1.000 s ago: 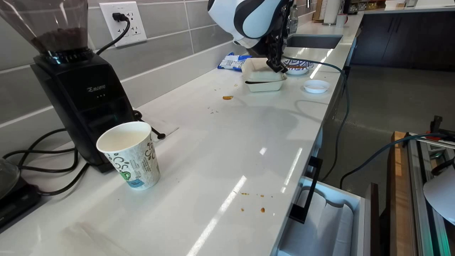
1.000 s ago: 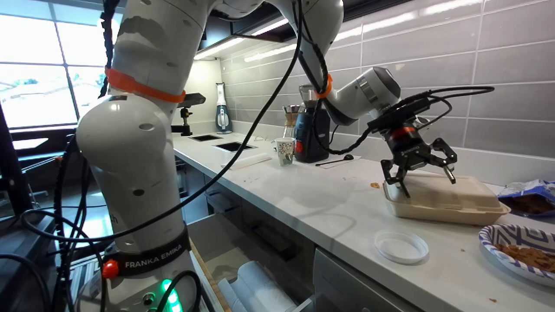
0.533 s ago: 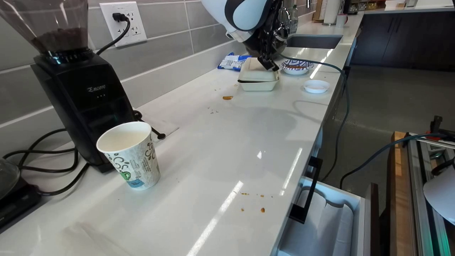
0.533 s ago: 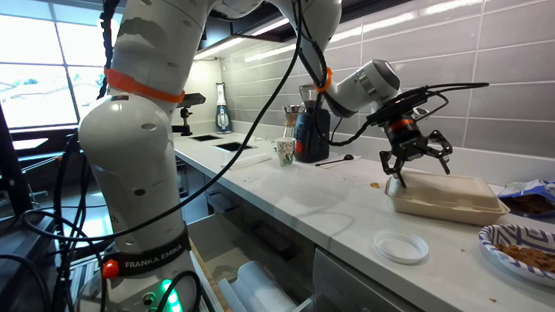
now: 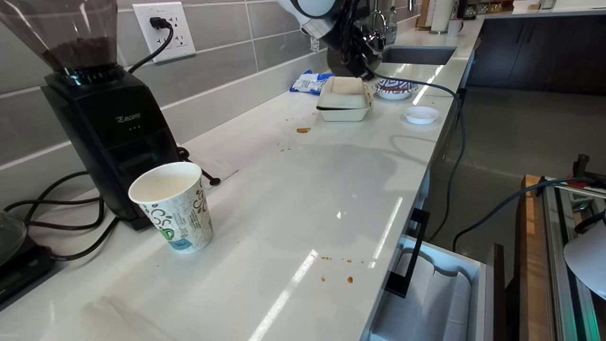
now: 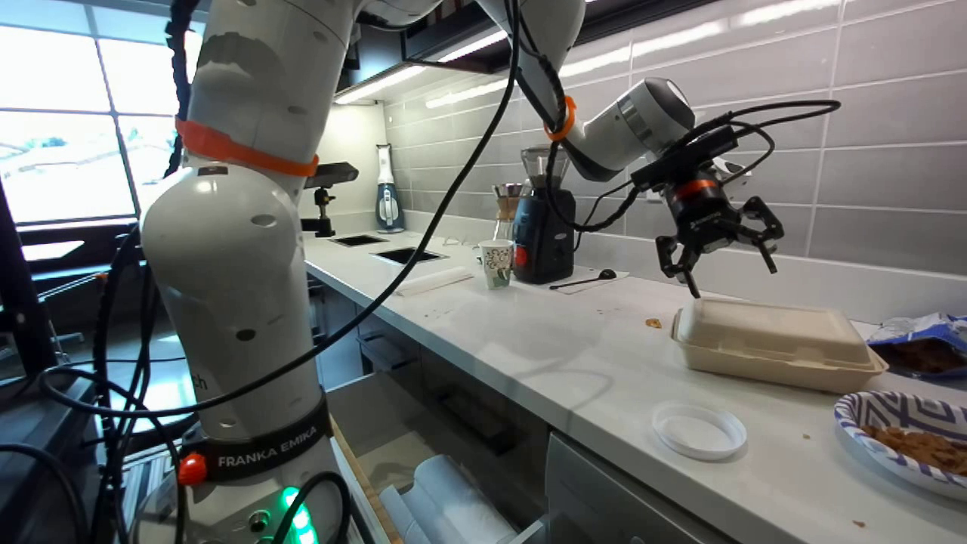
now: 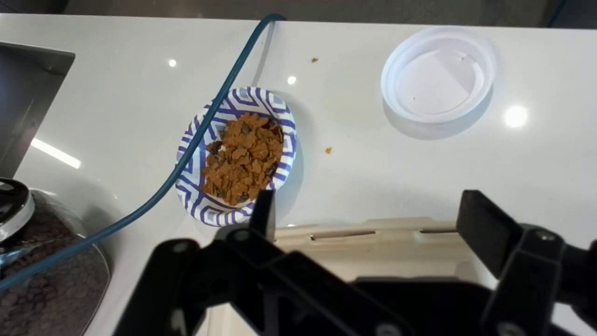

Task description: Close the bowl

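Note:
The bowl is a pale beige clamshell box (image 5: 344, 97) on the counter; it shows in both exterior views (image 6: 770, 340). Its lid lies folded down over the base, with a thin dark gap along one edge. In the wrist view the box (image 7: 373, 252) is partly hidden behind my gripper; narrow slits show between lid and base along its front edge. My gripper (image 6: 733, 281) is open, fingers wide apart with nothing between them. It hangs above the lid, apart from it in an exterior view. In the wrist view the fingertips (image 7: 366, 196) stand on either side of the lid's front part.
A patterned bowl of cereal (image 7: 240, 158) stands beside the box, with a blue-green cable (image 7: 205, 126) across it. A white round lid (image 7: 438, 77) lies near the counter edge. A blue bag (image 6: 922, 344) is behind the box. A paper cup (image 5: 173, 208) and grinder (image 5: 113, 142) stand farther off.
My gripper has lifted up off the lid, still open. The box shifted slightly toward the wall between the first and second moments, then stayed still with its lid down.

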You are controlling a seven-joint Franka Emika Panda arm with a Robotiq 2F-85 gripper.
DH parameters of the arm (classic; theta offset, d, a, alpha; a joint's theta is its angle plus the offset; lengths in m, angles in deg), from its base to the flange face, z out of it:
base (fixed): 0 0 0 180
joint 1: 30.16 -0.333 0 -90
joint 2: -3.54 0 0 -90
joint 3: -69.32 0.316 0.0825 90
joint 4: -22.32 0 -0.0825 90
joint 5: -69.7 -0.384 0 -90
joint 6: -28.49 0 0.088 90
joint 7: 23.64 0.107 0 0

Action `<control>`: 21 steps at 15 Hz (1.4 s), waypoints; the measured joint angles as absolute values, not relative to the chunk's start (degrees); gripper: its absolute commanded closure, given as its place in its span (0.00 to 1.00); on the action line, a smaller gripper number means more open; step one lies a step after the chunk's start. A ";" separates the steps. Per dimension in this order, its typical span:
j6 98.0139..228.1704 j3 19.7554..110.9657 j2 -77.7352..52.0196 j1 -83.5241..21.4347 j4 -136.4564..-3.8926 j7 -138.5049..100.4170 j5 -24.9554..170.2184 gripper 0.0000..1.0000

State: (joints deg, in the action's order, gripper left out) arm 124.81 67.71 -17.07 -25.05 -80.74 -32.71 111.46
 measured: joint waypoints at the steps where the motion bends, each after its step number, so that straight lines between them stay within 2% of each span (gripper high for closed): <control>1: 124.23 67.71 -16.57 -25.09 -80.60 -32.71 111.22 0.00; 11: 123.63 67.14 -6.23 -24.96 -83.96 -29.41 105.44 0.00; 15: 124.49 66.60 1.08 -24.92 -89.54 -27.45 102.76 0.00; 21: 134.05 64.81 13.42 -24.47 -101.31 -27.48 100.56 0.00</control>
State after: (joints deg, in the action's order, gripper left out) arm 134.05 64.81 13.42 -24.47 -101.31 -27.48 100.56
